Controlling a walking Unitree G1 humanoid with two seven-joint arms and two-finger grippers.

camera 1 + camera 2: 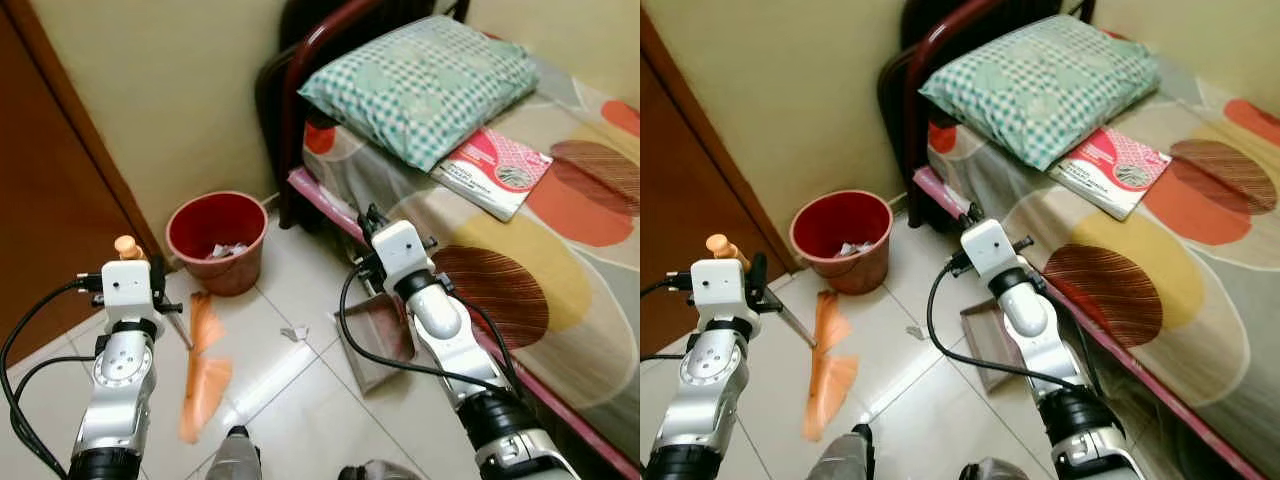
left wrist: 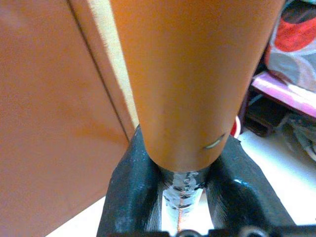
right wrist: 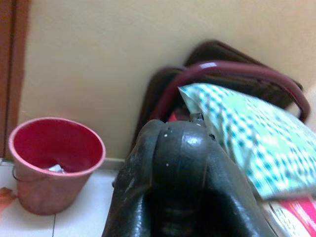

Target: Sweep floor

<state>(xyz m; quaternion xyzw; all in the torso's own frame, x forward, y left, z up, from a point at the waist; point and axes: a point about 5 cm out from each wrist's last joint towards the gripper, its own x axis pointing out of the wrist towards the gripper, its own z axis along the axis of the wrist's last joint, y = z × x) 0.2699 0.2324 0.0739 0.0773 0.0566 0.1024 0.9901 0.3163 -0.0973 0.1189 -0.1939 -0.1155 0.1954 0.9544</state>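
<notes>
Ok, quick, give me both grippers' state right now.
Left gripper: shut on the orange broom handle.
Right gripper: shut on the dustpan handle, dustpan on the floor beside the bed.

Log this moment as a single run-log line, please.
sweep floor | left gripper shut on broom handle | right gripper shut on dustpan | paper scrap between them
</notes>
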